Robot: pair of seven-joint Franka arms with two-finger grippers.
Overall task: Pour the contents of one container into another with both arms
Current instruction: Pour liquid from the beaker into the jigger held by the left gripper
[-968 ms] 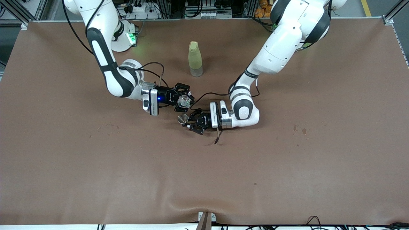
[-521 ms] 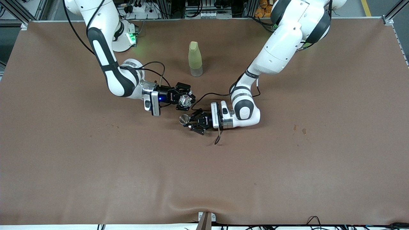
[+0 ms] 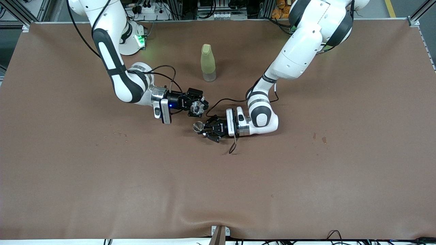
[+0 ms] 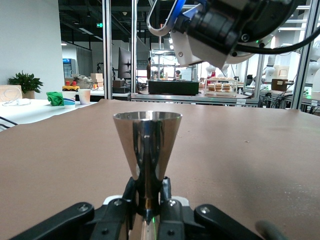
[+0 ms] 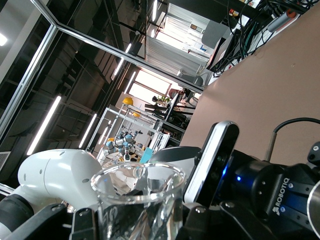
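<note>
My right gripper [image 3: 199, 108] is shut on a clear glass beaker [image 3: 196, 108], held tilted above the table's middle. The right wrist view shows the beaker [image 5: 137, 197] between the fingers of that gripper [image 5: 137, 217], its mouth open and nothing visible inside. My left gripper [image 3: 201, 128] is shut on the stem of a shiny metal cone cup [image 3: 197, 127], held upright close beside the beaker. In the left wrist view the cone cup [image 4: 147, 145] rises from that gripper [image 4: 147, 192], with the right arm's wrist [image 4: 220, 25] above it.
A yellow-green bottle [image 3: 208, 63] stands capped on the brown table cover [image 3: 102, 177], farther from the front camera than both grippers. A dark cable loop [image 3: 232, 147] hangs from the left wrist. Small stains [image 3: 318, 137] mark the cover toward the left arm's end.
The left gripper has shifted the cone cup slightly toward the left arm's end. The beaker has turned a little in the right gripper, which stays almost in place.
</note>
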